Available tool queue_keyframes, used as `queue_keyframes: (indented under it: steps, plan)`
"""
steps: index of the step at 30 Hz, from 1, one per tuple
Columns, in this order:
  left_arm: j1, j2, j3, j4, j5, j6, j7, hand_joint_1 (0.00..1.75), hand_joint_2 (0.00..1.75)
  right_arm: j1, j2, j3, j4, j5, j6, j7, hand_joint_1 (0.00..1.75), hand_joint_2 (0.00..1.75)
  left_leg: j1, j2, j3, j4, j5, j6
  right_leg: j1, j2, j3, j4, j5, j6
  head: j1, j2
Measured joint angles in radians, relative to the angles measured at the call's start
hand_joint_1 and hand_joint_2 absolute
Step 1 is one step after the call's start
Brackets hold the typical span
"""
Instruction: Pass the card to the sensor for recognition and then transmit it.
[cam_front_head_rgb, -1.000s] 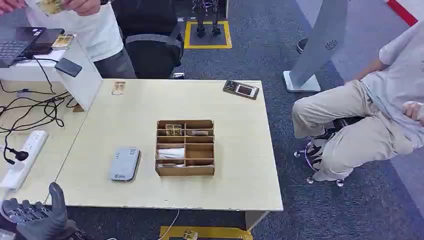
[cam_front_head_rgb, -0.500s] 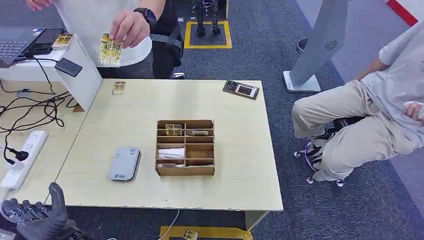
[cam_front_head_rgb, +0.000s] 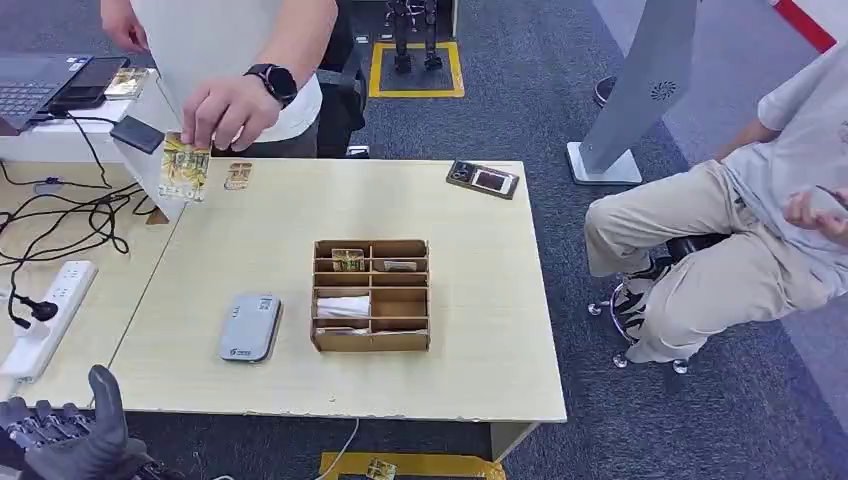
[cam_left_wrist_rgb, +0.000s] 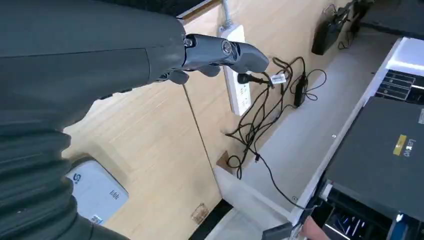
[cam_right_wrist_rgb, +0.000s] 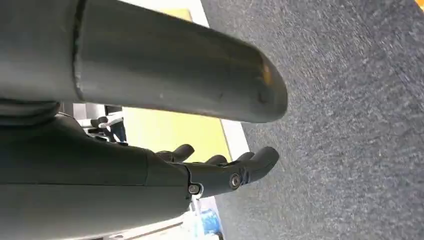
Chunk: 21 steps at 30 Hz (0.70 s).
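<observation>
1. The left hand (cam_front_head_rgb: 70, 440) hovers low at the near left corner of the worktop (cam_front_head_rgb: 480, 300), fingers spread and straight, holding nothing; in the left wrist view its fingers (cam_left_wrist_rgb: 220, 50) stretch out over the wood with no card between them.
2. The right hand (cam_right_wrist_rgb: 220, 175) hangs off to the side above grey carpet, fingers loosely extended and apart, also holding nothing.
3. The sensor (cam_front_head_rgb: 249, 326), a flat grey box, lies on the worktop just ahead of the left hand and left of the wooden tray (cam_front_head_rgb: 371, 295); nothing rests on it.
4. The card (cam_front_head_rgb: 185, 170) is well away from both hands: a person's hand (cam_front_head_rgb: 228, 108) pinches it by its top edge above the far left corner of the worktop, apparently offering it.
5. A second card (cam_front_head_rgb: 238, 176) lies flat on the far edge just beside it, and a dark device (cam_front_head_rgb: 483, 179) sits at the far right.
6. Judged from this, the task has barely begun: the robot has no card, so taking it, presenting it to the sensor and passing it on all remain.
7. The next move likely calls for a long forward reach by the left hand.
</observation>
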Motion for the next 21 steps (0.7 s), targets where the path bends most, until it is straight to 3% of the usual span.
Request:
queue_keyframes:
  steps: [6,13,16,21]
  plan:
    - [-0.008,0.004,0.0,0.003,-0.108,-0.002,-0.04,0.0,1.75,0.009,0.001,0.0,0.0,0.0,0.016,0.0,0.0,0.0,0.0,0.0,0.0,0.0,0.0,0.0,0.0,0.0,0.0,0.0,0.0,0.0,0.0,0.0]
    - [-0.011,0.005,0.0,0.007,-0.131,-0.001,-0.046,0.0,1.75,0.011,0.001,0.0,0.0,0.0,0.017,0.0,0.0,0.0,0.0,0.0,0.001,0.0,0.0,0.0,0.0,0.0,-0.001,0.0,0.0,0.0,0.0,0.0]
    - [-0.031,0.008,0.0,0.037,-0.313,-0.001,-0.051,0.0,1.75,0.011,0.001,0.0,0.0,0.0,0.029,0.0,0.0,0.0,0.0,0.0,0.0,0.0,0.0,0.0,0.0,0.0,-0.001,0.0,0.0,0.0,0.0,0.0]
    - [-0.175,0.036,0.074,0.166,-0.808,0.002,-0.066,0.0,1.75,0.0,0.001,0.0,-0.002,0.0,0.032,-0.015,0.0,0.0,0.0,-0.001,0.001,0.0,0.002,-0.001,0.0,-0.001,0.001,0.0,0.0,0.0,0.0,0.0]
